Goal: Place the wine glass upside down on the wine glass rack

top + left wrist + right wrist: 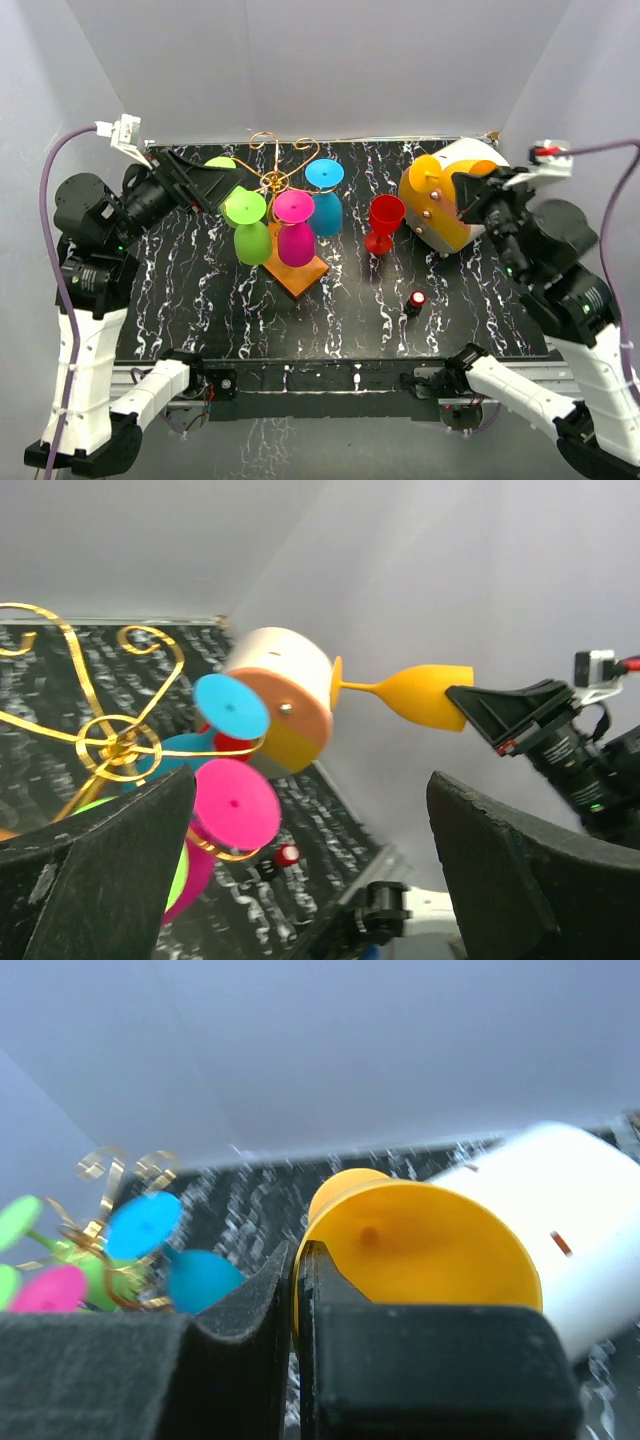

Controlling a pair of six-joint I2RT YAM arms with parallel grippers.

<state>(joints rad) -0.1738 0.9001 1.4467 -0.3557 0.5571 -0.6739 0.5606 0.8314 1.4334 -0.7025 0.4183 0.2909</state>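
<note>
**Right wrist view.** The right claw (pixel 298 1282) is clamped on the rim of the yellow wine glass (pixel 420 1245), with one pad inside the bowl and one outside (a pinch on the thin wall that leaves stem and foot free for hanging). The bowl is smooth, opaque and looks like plastic. Behind it lies a white and orange cylinder (pixel 570 1220).

**Left wrist view.** The glass is held sideways in the air at the right of the scene. Its foot points left toward the wine glass rack (pixel 110 745) but is well apart from it. The rack is thin gold wire curled into scrolls. The left claw (pixel 310 810) is spread wide and holds nothing. Its pads (pixel 100 880) are dark and grainy.

**Top view.** The rack stands left of centre on the black marbled surface (pixel 460 300), on a flat orange-brown base. A green glass (pixel 252 242), a pink glass (pixel 295 245) and a blue glass (pixel 325 213) hang inverted with feet uppermost, caught by their stems in the scrolls. A red glass (pixel 385 222) stands upright between the rack and the cylinder.

**Judgement.** The held glass needs turning bowl-down before its stem can enter a free scroll.
</note>
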